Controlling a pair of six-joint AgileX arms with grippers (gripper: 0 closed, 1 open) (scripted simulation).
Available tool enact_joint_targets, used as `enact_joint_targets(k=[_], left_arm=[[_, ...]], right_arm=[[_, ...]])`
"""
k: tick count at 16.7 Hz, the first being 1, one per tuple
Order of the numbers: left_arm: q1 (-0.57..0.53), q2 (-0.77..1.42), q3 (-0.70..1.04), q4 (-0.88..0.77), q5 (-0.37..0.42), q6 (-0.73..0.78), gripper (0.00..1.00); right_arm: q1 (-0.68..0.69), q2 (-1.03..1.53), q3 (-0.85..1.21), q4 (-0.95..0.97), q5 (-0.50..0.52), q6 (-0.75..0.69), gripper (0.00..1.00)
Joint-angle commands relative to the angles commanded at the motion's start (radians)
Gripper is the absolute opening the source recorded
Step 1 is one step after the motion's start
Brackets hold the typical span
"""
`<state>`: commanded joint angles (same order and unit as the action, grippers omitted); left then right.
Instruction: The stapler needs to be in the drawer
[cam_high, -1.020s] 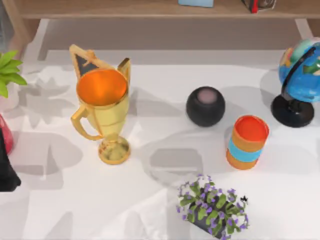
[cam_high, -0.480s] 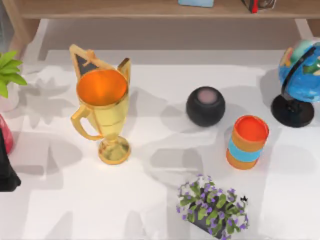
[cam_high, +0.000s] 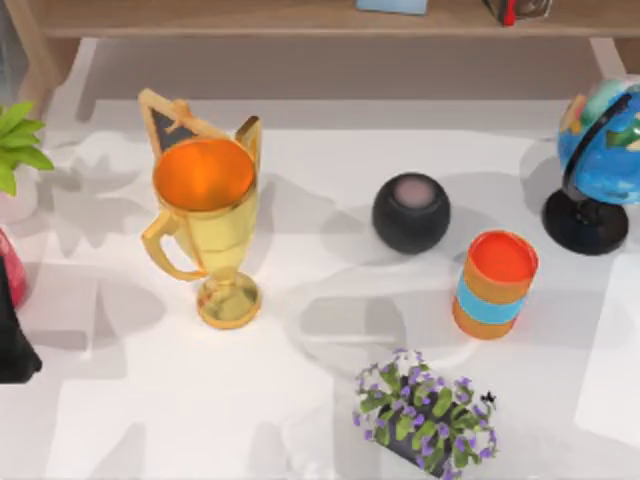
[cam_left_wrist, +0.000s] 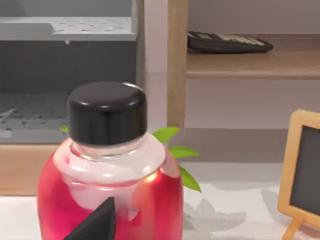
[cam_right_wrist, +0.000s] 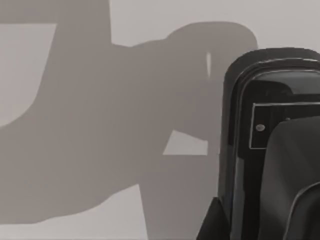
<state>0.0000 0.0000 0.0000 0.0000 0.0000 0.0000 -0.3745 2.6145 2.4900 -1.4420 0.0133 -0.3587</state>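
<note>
A glossy black object with a framed panel, which looks like the stapler (cam_right_wrist: 272, 135), stands very close in the right wrist view, over the shadowed white table (cam_right_wrist: 100, 125). Whether my right gripper holds it cannot be made out. In the left wrist view a grey drawer unit (cam_left_wrist: 65, 35) sits at the back beside a wooden shelf post (cam_left_wrist: 177, 60). My left arm (cam_high: 12, 340) is a dark shape parked at the table's left edge, next to a red bottle (cam_left_wrist: 107, 190) with a black cap.
On the table stand a gold trophy (cam_high: 205, 225), a black round speaker (cam_high: 411, 212), an orange-and-blue cup (cam_high: 495, 285), a globe (cam_high: 600, 160), a purple-flowered plant (cam_high: 425, 415) and a green plant (cam_high: 15, 140). A wooden shelf (cam_high: 300, 18) runs along the back. A small chalkboard (cam_left_wrist: 305, 175) stands near the bottle.
The objects on the table have not moved. The shadows and the bright patch on the table's right side have shifted toward the right edge.
</note>
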Motion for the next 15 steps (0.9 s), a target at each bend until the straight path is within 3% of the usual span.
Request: enact_joint_targets(k=[9,15], left_arm=[[0.0,0.0,0.0,0.0,0.0,0.0,1.0],[0.0,0.0,0.0,0.0,0.0,0.0,1.0]], right_arm=[[-0.011,-0.016,-0.054,0.073,-0.082,-0.103,0.0],[-0.003,-0.014,-0.062,0.067,-0.028,-0.029,0.0]])
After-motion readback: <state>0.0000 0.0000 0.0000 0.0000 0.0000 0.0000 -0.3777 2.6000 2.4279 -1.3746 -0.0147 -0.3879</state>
